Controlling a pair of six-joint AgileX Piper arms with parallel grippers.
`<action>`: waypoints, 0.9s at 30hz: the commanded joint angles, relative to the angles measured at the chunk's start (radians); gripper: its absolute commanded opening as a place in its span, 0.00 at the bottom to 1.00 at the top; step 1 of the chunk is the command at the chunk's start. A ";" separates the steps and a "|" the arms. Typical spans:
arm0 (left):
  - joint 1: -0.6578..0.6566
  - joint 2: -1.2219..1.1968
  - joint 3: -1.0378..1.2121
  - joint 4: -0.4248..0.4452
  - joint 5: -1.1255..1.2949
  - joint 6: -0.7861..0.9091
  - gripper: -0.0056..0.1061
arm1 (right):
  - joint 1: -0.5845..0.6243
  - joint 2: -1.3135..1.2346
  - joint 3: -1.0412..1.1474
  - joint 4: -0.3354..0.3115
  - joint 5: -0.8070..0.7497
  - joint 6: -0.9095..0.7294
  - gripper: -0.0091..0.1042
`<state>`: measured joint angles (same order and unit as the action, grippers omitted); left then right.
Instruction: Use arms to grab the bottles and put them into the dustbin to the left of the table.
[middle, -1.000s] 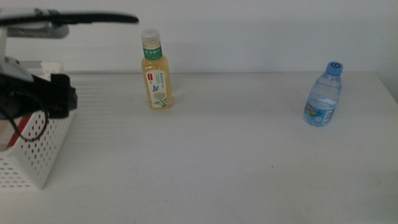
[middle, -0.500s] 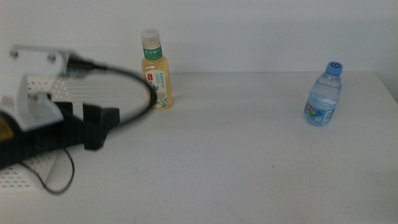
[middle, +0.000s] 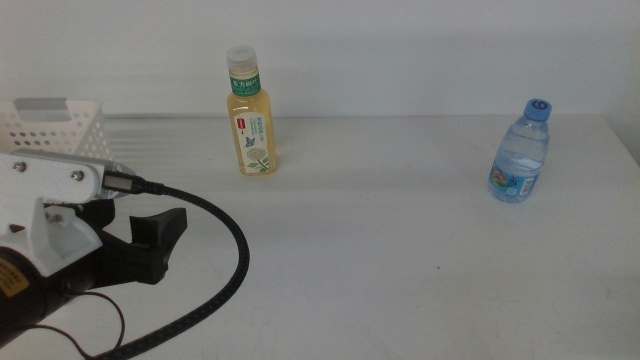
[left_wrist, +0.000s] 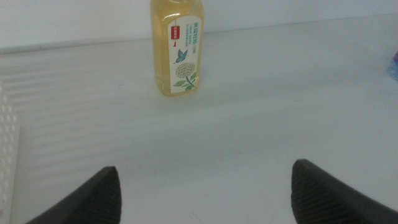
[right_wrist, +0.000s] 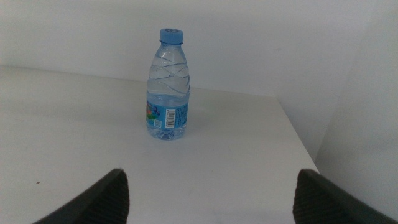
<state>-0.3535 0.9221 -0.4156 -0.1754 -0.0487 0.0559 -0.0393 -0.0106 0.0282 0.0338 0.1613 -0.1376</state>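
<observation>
**Left arm over the near-left surface, two bottles standing**

At the far left of the middle view, the dustbin (middle: 50, 123) stands on the surface (middle: 400, 250), its perforated white wall and rim visible behind the left arm (middle: 60, 265). What lies inside it cannot be seen. The left arm occupies the lower-left corner of that view, with a thin black cable (middle: 225, 250) looping beside it. The left gripper (left_wrist: 205, 186) hangs above bare surface; its fingers (left_wrist: 84, 199) stand wide apart and hold nothing.

Beyond the left gripper, toward the rear edge of the surface, the yellow-drink bottle (middle: 250, 115) stands upright, white cap on top, green label facing the camera. It is well apart from the dustbin and from the gripper.

At the right side, the water bottle (middle: 521, 152) stands upright with its blue cap on, near the right edge of the surface and well apart from the yellow-drink bottle. The right gripper (right_wrist: 205, 186) faces this bottle from a distance; its fingers (right_wrist: 87, 199) are spread wide and empty. The right arm itself is outside the middle view.
</observation>
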 joint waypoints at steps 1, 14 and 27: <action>-0.003 -0.009 -0.018 -0.013 -0.094 0.000 0.86 | 0.001 -0.026 -0.007 -0.011 -0.074 -0.008 0.92; -0.003 0.146 -0.013 0.015 -0.291 0.000 0.86 | 0.001 -0.026 -0.007 -0.011 -0.074 -0.008 0.92; -0.004 0.552 -0.110 0.072 -0.772 0.001 0.86 | 0.001 -0.026 -0.007 -0.011 -0.074 -0.008 0.92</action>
<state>-0.3537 1.4702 -0.4759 -0.1104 -0.7195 0.0514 -0.0393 -0.0106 0.0292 0.0338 0.1613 -0.1376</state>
